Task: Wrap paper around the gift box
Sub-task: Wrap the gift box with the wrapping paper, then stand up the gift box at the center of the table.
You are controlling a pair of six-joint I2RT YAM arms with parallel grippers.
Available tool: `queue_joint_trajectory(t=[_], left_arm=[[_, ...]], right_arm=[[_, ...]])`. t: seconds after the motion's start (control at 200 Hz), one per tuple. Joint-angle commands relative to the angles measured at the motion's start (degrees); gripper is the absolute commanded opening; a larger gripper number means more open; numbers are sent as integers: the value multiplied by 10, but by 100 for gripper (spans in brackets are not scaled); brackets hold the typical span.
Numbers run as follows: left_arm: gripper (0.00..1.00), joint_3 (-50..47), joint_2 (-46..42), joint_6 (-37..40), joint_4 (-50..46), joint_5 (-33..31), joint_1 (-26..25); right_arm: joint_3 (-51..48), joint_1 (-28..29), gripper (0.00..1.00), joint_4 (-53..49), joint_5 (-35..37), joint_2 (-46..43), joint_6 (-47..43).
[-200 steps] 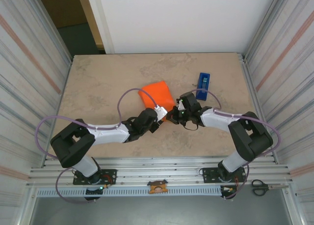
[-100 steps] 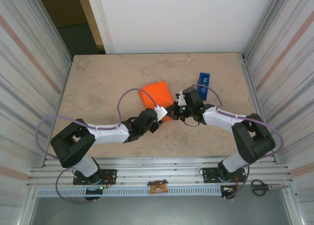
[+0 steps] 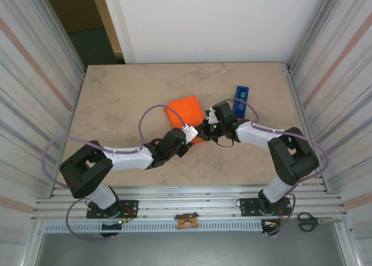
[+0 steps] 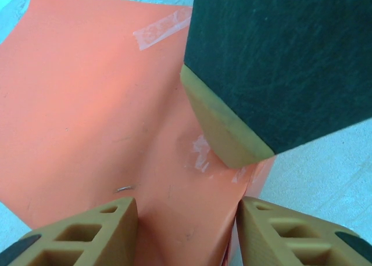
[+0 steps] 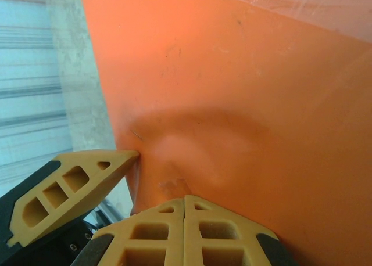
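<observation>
R gripper (image 5: 185, 203): pads pressed tight together, nothing seen btwn them. Tip is down on the paper (image 3: 185, 111) at the parcel's near-right corner, w/ a shallow dent in the sheet just ahead of it.
L gripper (image 4: 187, 203): fingers (image 4: 87, 234) apart, straddling the same corner from the near side; orange sheet fills the gap. One pad tip touches the sheet edge in R wrist view. Real pinch or just flanking, can't tell.
Grippers rel. to each other: nose to nose, R tip lands close beyond L's fingertips.
Paper: folded into a flat squarish parcel, sitting diamond-wise abt mid table (image 3: 116, 115), slightly R of centre. Far corners lie free; near corner is under both grippers.
Tape strip (image 4: 161, 31): clear, across a fold near the parcel's far edge, L wrist view.
Tape patch (image 4: 200, 153): smaller, scuffed, right by R tip.
Tape dispenser (image 3: 240, 96): blue, narrow, on the table beyond and R of the parcel, apart from it, just beside R wrist. Purple cable loops across it.
Scissors (image 3: 308, 221): on the alu rail at near-R, off the tabletop, well apart from the work.
Arms: both stretched low twd centre, L from near-left, R from near-right.
</observation>
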Motion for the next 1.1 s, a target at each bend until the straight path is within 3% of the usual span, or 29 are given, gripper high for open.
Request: queue_joint_trajectory(t=[0.0,0.22,0.436,0.651,0.727,0.787,0.942,1.017,1.092], left_arm=[[49,-26,16,-17,-120,41,0],[55,-18,-16,-10,-130,41,1],[67,-8,-66,-1,-130,72,11],[84,2,-118,-4,-131,130,36],[98,1,-141,-11,-135,139,41],[99,1,-168,-19,-145,149,46],[99,-8,-248,-107,-157,113,80],[99,-7,-277,-200,-179,82,109],[99,7,-301,-258,-249,94,148]], right_arm=[[23,-4,1,-48,19,-32,-27],[-18,-40,2,-105,58,-112,-54],[-61,-88,8,-106,49,-152,-58],[-52,-104,22,-113,42,-149,-76],[-40,-111,31,-116,32,-139,-84],[-25,-117,40,-123,27,-127,-95],[20,-126,62,-134,29,-92,-124],[53,-129,66,-147,20,-60,-139],[92,-129,70,-163,6,-18,-153]])
